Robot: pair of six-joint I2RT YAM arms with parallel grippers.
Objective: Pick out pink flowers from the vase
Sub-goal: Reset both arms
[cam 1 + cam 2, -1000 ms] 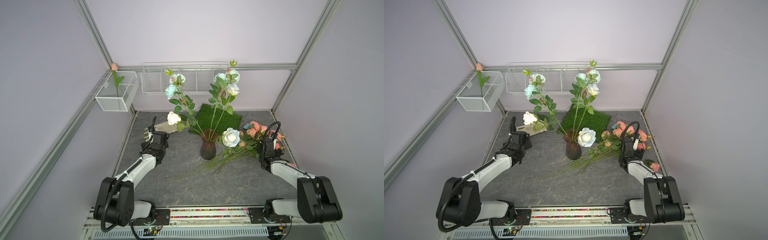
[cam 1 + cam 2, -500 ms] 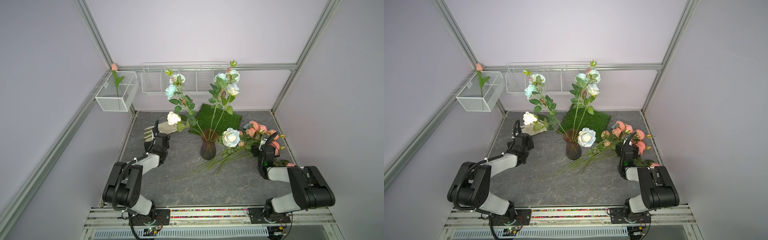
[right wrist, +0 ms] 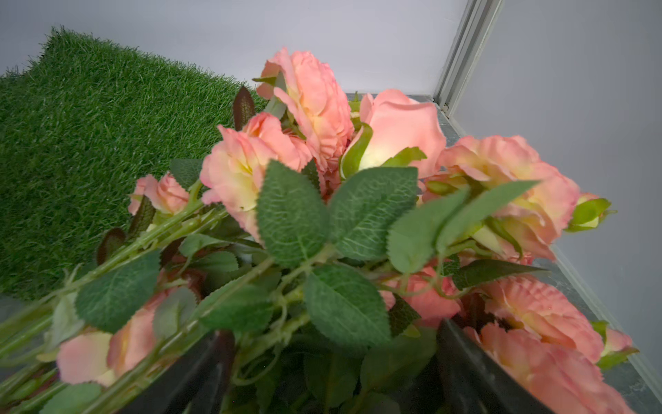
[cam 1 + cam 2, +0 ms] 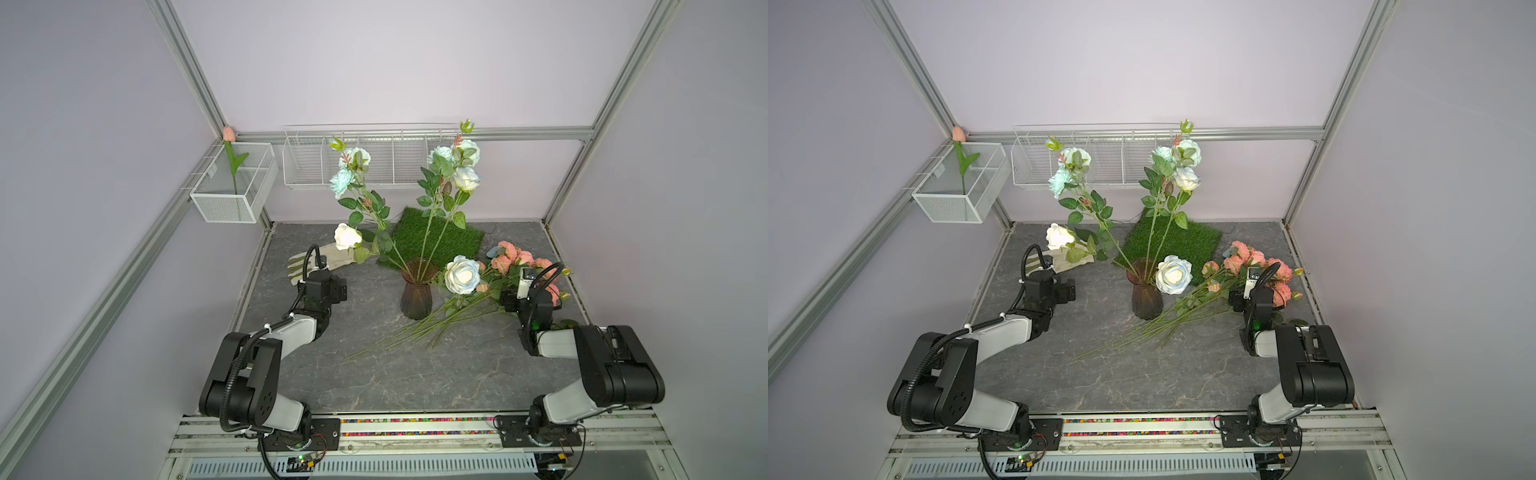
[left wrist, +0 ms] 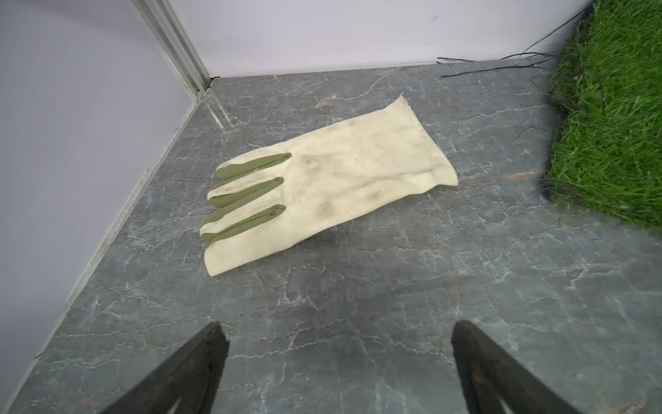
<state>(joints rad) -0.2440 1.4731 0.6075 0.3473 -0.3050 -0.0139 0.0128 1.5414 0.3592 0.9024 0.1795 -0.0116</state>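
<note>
- Table (image 4: 415,374): grey marbled slab carrying everything below; walls on three sides.
- Wire rack (image 4: 361,158) hangs on the back wall; a mesh basket (image 4: 224,205) hangs at the back left corner.
- Grass mat (image 4: 440,241) lies flat at the back, just behind the vase.
- Pink flowers (image 4: 523,262) (image 3: 315,107): out of the vase, heaped on the table to its right; blooms near the right wall, long green stems fanning toward the table's front middle, passing close by the vase's foot.
- Roses (image 4: 462,274), white and pale blue, stand in the vase; two tall sprays rise toward the rack, one white bloom leans left, one droops right over the pink stems.
- Glove (image 5: 358,172): cream with green fingers, flat near the back left corner.
- Vase (image 4: 417,297) (image 4: 1146,297): dark ribbed glass, upright mid-table.
- Left gripper (image 5: 338,329): jaws spread wide, empty, above bare table, aimed at the glove.
- Right gripper (image 3: 331,337): jaws spread, loose around pink-flower leaves and stems; nothing pinched.
- Tulip (image 4: 228,134): peach, upright in the basket.
</note>
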